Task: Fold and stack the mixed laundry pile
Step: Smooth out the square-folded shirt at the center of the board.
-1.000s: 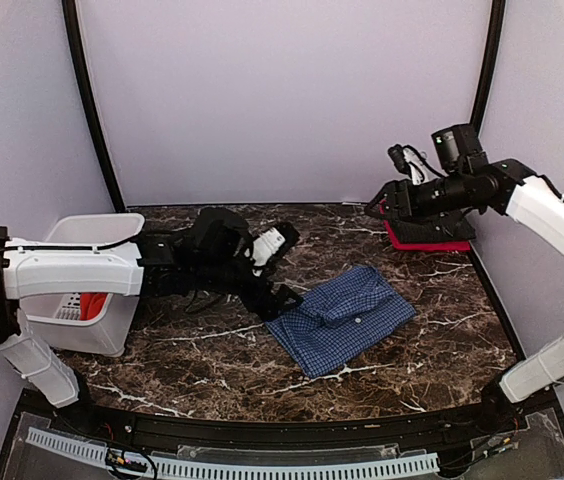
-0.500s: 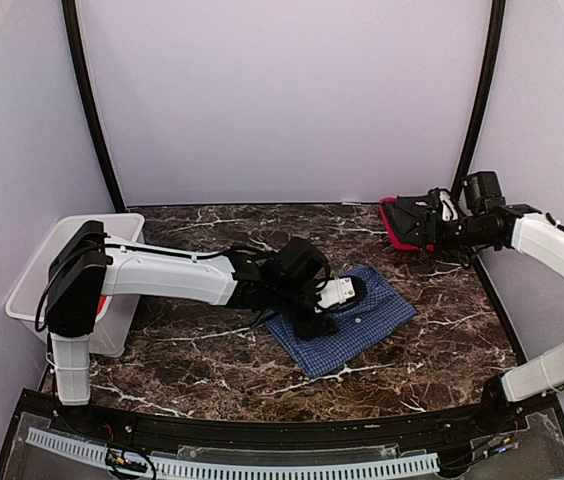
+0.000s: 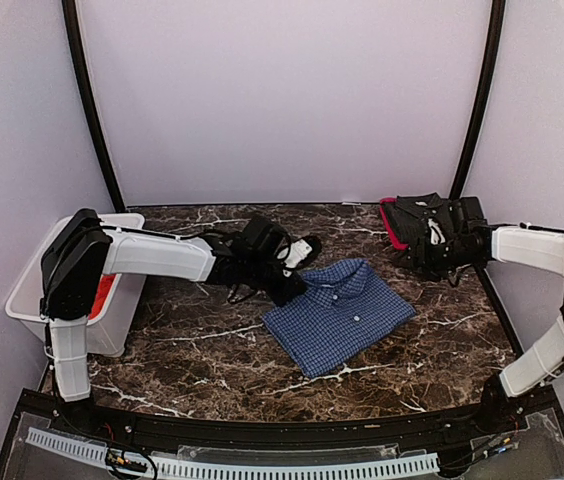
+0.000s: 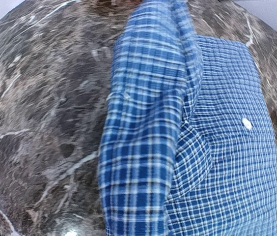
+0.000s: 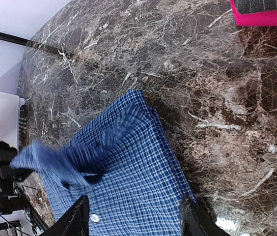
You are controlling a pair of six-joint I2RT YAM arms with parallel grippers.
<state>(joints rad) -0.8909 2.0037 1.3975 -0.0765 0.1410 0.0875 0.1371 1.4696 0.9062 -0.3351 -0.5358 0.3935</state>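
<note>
Checked shirt edge is pinched in the left gripper jaws; carry it over smoothly, low to the desk. Right gripper jaws stand spread, empty.

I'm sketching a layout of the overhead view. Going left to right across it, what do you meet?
white basket → left gripper, fingers shut on the shirt's edge → blue checked shirt → red cloth, partly under the right arm.
</note>
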